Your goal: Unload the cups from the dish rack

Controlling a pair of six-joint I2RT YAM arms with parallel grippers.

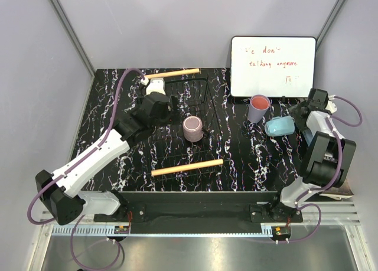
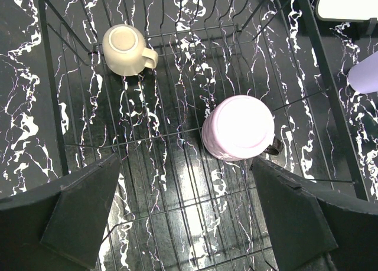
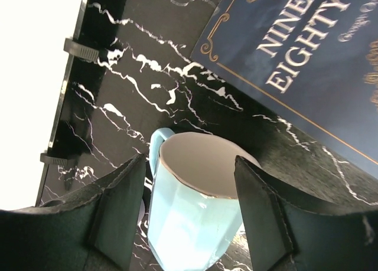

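Hovering over the flat black wire dish rack (image 2: 165, 224) with the left tool (image 2: 186, 165) spread wide, gripping nothing. In the rack just ahead, an upturned mauve-pink cup (image 2: 239, 128); farther ahead-left, a small pale handled mug (image 2: 124, 49). Holding the right tool open near a light blue cup (image 3: 189, 224), over the black marbled worktop (image 3: 136, 88).

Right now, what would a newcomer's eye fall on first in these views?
The right gripper is open close to a light blue cup, tipped on its side to the right of the dish rack, near a purple cup standing before the whiteboard. In the rack sit an upturned mauve-pink cup and a small pale mug, with the left gripper open above them.
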